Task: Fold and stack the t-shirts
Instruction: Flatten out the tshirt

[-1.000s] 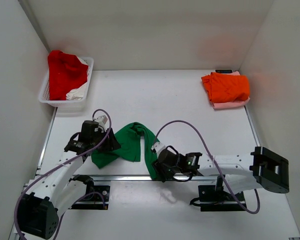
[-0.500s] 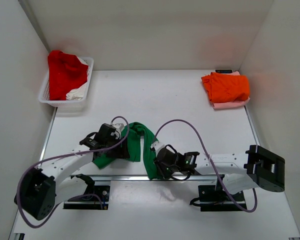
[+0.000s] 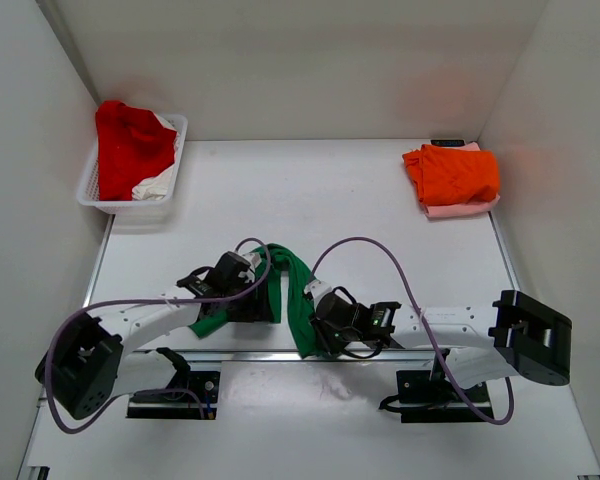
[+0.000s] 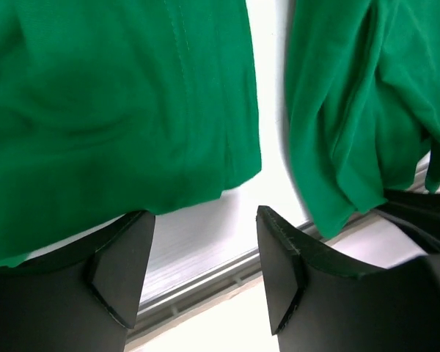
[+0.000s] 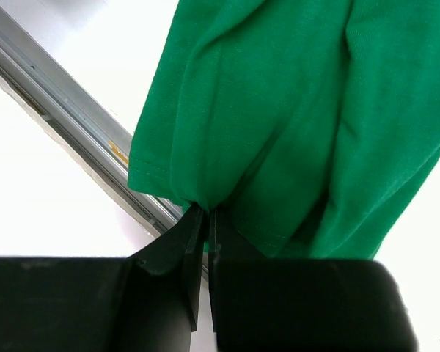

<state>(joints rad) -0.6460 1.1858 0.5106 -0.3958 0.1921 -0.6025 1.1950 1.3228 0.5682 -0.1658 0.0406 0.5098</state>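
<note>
A bright green t-shirt [image 3: 292, 290] lies crumpled near the table's front edge, between the two arms. My right gripper [image 3: 316, 328] is shut on a bunched hem of it [image 5: 293, 110]; in the right wrist view the cloth rises from between the closed right gripper [image 5: 205, 214]. My left gripper [image 3: 264, 302] hovers over the shirt's left part, open. In the left wrist view only bare table shows between the left gripper [image 4: 204, 220], and the green cloth [image 4: 117, 110] lies just beyond the fingertips [image 4: 136, 227]. A folded orange t-shirt [image 3: 455, 172] rests on a pale pink one [image 3: 466, 209] at the back right.
A white lattice basket [image 3: 97, 198] at the back left holds a red t-shirt [image 3: 130, 140] and a white one [image 3: 158, 182]. A metal rail [image 3: 235, 355] runs along the table's near edge, under the green shirt's hanging end. White walls close in on three sides.
The left gripper has swung right across the green shirt, toward the right gripper. The right gripper has closed on the shirt's hem.
</note>
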